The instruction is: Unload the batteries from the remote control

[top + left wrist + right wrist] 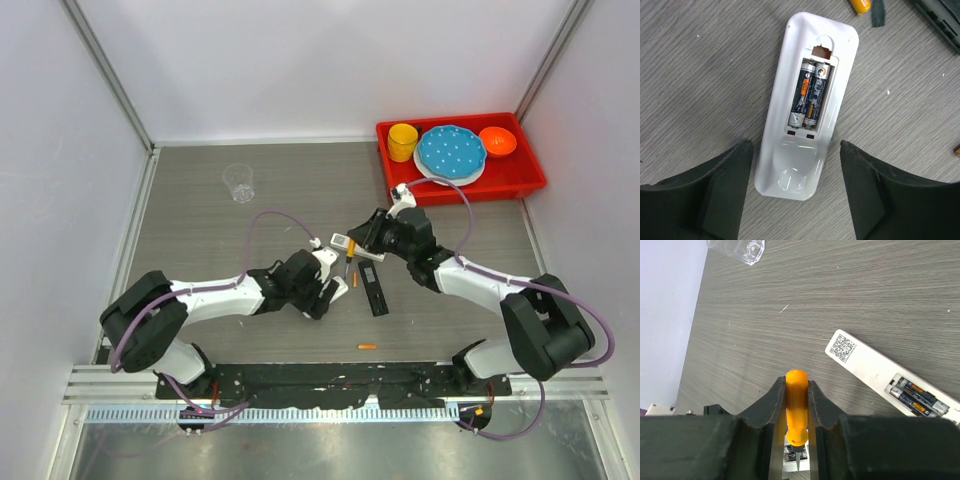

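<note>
While batteries [810, 95] sit in the remote [790, 170] just ahead of the open left jaws, right jaws clamp an orange tool [796, 400].

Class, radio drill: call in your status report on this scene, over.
Left fingers open, astride white remote. Right fingers shut on orange-handled tool. Two batteries seated in bay, cover off, nothing over them.
</note>
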`<state>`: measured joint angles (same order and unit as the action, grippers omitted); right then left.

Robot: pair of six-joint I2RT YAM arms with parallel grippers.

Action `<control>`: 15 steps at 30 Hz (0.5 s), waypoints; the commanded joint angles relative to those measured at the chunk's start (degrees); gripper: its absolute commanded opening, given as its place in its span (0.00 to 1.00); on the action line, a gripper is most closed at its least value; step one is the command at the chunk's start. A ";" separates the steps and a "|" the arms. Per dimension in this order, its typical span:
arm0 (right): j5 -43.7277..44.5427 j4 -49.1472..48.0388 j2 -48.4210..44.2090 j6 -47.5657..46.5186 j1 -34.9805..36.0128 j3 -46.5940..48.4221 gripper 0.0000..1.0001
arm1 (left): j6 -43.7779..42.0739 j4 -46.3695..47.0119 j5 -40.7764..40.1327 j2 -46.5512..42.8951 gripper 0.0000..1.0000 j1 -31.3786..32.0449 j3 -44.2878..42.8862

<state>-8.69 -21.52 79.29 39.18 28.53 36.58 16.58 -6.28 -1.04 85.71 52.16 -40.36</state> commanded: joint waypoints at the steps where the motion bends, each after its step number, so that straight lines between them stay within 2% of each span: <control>1: 1.39 -4.14 0.69 -0.95 1.08 3.41 0.01 | 2.40 -2.59 -1.95 -0.81 0.78 0.57 0.45; 5: 1.66 -4.06 1.05 -1.12 1.52 4.20 0.01 | 3.46 -3.29 -1.95 -3.00 0.80 0.57 1.86; 11: 1.92 -4.15 1.57 -1.30 1.96 4.73 0.01 | 6.00 -5.14 -1.16 -3.80 0.74 0.57 3.18; 14: 1.92 -4.32 1.84 -1.38 2.05 4.82 0.01 | 5.92 -5.76 -1.16 -2.13 0.62 0.92 2.39; 15: 1.92 -4.32 1.84 -1.39 2.05 4.82 0.01 | 5.75 -5.84 -1.33 -1.69 0.54 0.92 2.13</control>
<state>-7.75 -22.74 80.71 39.07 30.15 39.18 20.88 -8.40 -2.55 82.74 52.77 -38.26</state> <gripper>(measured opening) 0.231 0.639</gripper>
